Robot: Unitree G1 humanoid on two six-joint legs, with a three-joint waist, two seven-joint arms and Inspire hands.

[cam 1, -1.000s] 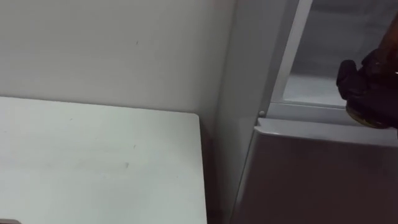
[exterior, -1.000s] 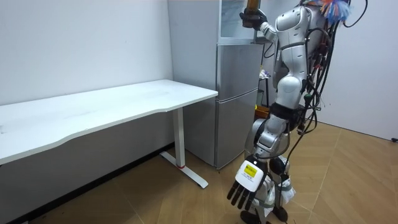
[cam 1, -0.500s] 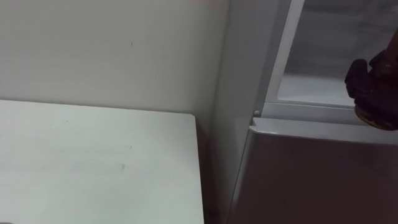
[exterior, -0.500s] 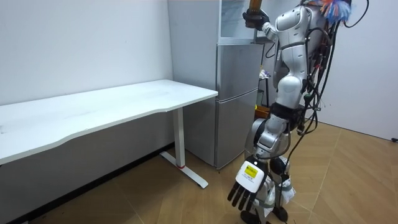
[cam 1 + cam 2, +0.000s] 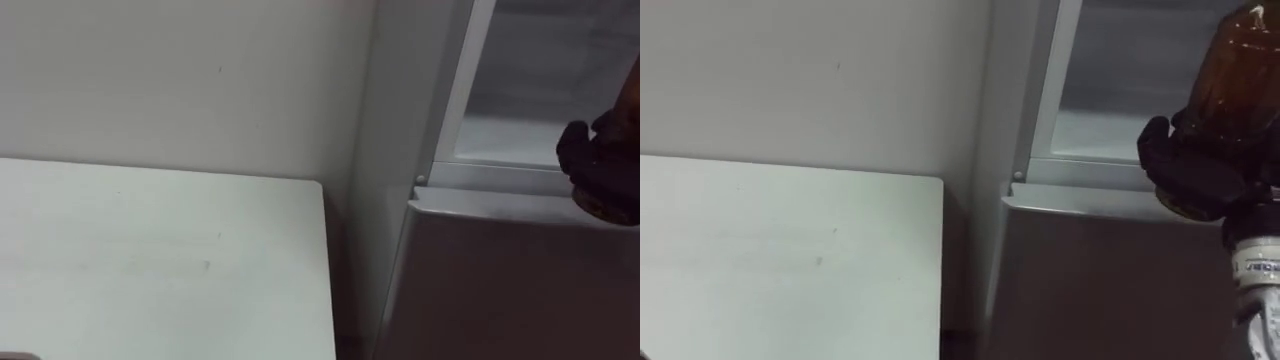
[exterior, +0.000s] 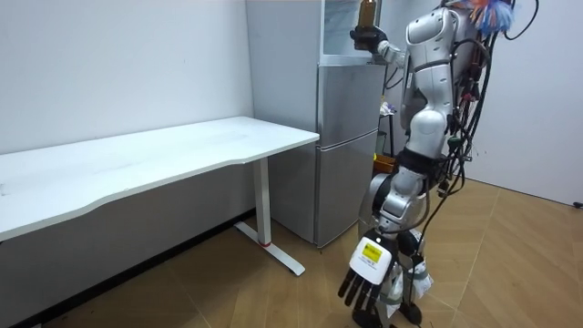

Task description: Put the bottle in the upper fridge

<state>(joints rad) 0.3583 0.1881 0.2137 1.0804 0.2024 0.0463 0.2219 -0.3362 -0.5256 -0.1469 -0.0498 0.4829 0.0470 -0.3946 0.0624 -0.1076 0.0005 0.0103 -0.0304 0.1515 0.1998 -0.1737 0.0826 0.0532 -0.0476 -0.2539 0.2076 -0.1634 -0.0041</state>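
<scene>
1. The robot stands upright on the wooden floor (image 6: 519,241), close in front of the grey fridge (image 6: 349,137), in the right half of the room view. Its right arm is lifted to the top of that frame.
2. The right hand (image 5: 1192,172) is at the right edge of both eye views. Its dark fingers are curled round the lower part of the brown bottle (image 5: 1240,70) and grip it.
3. The bottle is upright, in the upper right corner of the right eye view, in front of the open upper compartment (image 5: 1105,85) of the fridge.
4. The base of the bottle is about level with the white ledge (image 5: 1080,172) at the bottom of this compartment. I cannot tell whether the base rests on something or is held just above it.
5. Under the ledge, the grey lower door (image 5: 1090,290) is closed; it takes the lower right of both eye views.
6. The left hand (image 6: 366,278) hangs down beside the leg, at the bottom middle of the room view. Its fingers are straight and relaxed, they point to the floor and hold nothing.
7. The white table (image 5: 780,260) takes the lower left of the eye views. Its right edge is near the side of the fridge, with a narrow dark gap between them.
8. A pale wall (image 5: 810,80) is behind the table, in the upper left of the eye views.
</scene>
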